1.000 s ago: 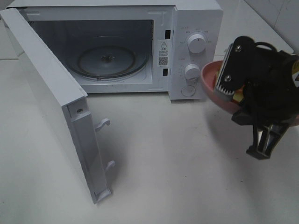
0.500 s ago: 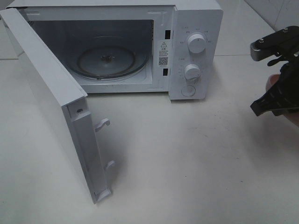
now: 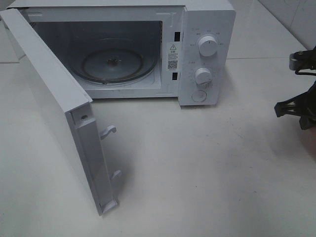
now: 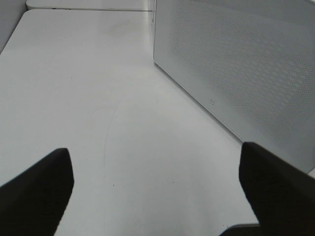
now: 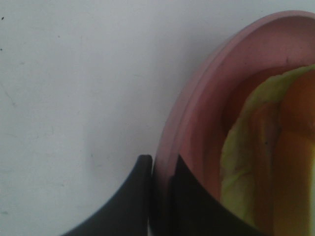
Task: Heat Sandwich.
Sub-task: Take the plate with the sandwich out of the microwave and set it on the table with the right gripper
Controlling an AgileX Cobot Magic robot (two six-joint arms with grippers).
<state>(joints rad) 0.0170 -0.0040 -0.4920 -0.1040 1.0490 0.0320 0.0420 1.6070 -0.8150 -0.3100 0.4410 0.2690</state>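
The sandwich (image 5: 266, 162), pale yellow-green and tan, lies in the pink plate (image 5: 197, 98) and shows only in the right wrist view. My right gripper (image 5: 161, 162) is shut on the plate's rim, one finger inside and one outside. In the exterior view only dark parts of the right arm (image 3: 300, 106) and a sliver of the plate show at the right edge; the sandwich is out of that view. The microwave (image 3: 207, 29) stands at the back with its door (image 3: 54, 113) swung wide open and its glass turntable (image 3: 116, 64) bare. My left gripper (image 4: 153, 150) is open over the tabletop, beside the door's outer face (image 4: 236, 64).
The open door juts far toward the front left. Two knobs (image 3: 207, 45) sit on the microwave's right panel. White tabletop (image 3: 197, 168) spreads in front of the oven. A tiled wall rises at the back right.
The right arm has swung to the right, carrying the pink plate nearly out of the exterior view. The left gripper and the microwave have not moved.
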